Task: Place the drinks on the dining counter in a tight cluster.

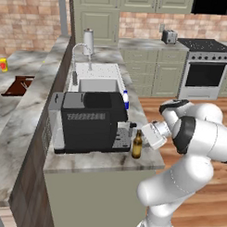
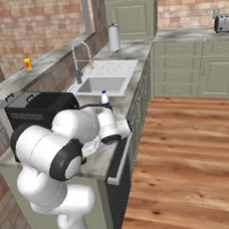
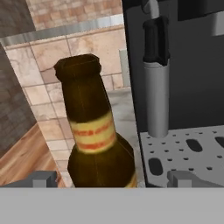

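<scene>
The marble kitchen counter (image 1: 99, 162) runs up the middle of the left base view, with the dining counter (image 1: 13, 107) as a raised marble slab along the left edge. The white arm fills the lower right of that frame and reaches left toward the counter's near end. A black coffee machine (image 1: 89, 121) sits at centre, with the sink (image 1: 99, 83) and its faucet (image 1: 82, 51) above it in the frame.

The brown glass bottle (image 1: 137, 145) stands upright on the counter just right of the coffee machine's drip tray, near the counter's front right corner. In the hand view the brown glass bottle (image 3: 94, 135) looms at lower centre, its neck label red and cream. The gripper (image 3: 111, 178) is spread wide, one fingertip on each side of the bottle's shoulder, not clamped on it.

A small blue-and-white bottle (image 1: 126, 99) stands by the sink's near right corner. A yellow container (image 1: 3, 64) rests at the far left on the dining counter.
</scene>
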